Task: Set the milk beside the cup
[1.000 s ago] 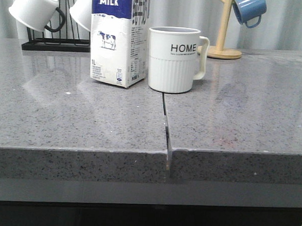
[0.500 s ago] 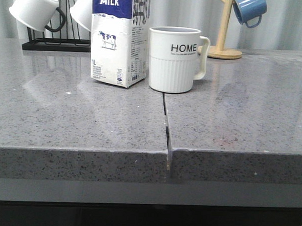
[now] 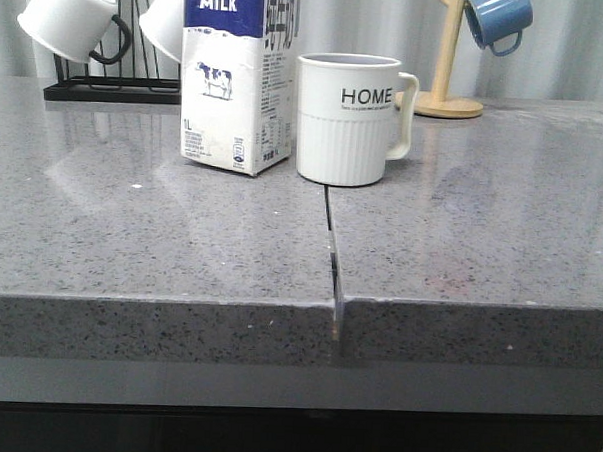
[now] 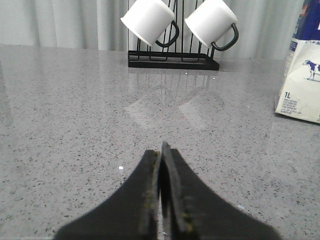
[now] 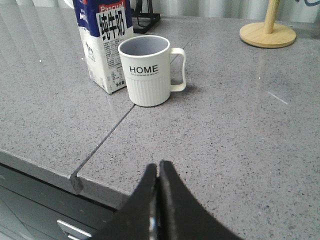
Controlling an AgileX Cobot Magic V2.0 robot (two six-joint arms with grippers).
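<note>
Both pincers, left pincer (image 4: 161,150) and right pincer (image 5: 158,167), are sitting closed and empty while the milk carton (image 3: 238,78) is standing just beside the HOME mug (image 3: 348,118) on the grey surface (image 3: 481,234).

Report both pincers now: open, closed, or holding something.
Left pincer: closed, holding nothing.
Right pincer: closed, holding nothing.

We see the milk (image 3: 238,78) standing upright on the surface (image 3: 131,239), just left of the cup (image 3: 348,118), which has its handle turned to the right. Behind the milk, to the left, a rack (image 3: 107,87) holds two cups (image 3: 65,16). Behind the cup, to the right, a wooden stand (image 3: 442,92) carries a mug (image 3: 498,19). A seam (image 3: 333,247) runs forward from the cup's base to the surface's front edge.
</note>
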